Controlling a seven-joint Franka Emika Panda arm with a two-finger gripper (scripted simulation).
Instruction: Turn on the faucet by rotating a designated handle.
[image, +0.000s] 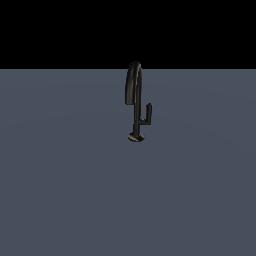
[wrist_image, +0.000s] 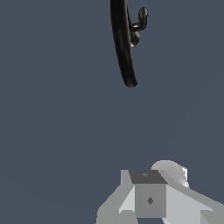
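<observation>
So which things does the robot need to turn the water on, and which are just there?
For the job:
- the faucet
- its little handle
- the claw, well away from the faucet in the wrist view

Just there:
- the grey floor; nothing else is in view

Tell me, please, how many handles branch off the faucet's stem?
1: the handle sticks out from the faucet stem toward the exterior view's right, below the arch. None other shows.

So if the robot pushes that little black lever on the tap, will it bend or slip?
The handle looks rigid, so it probably swings around the faucet stem rather than bending. Its glossy, thin shape may slip off a finger. The small round base could suggest tipping, though it's likely fixed.
</observation>
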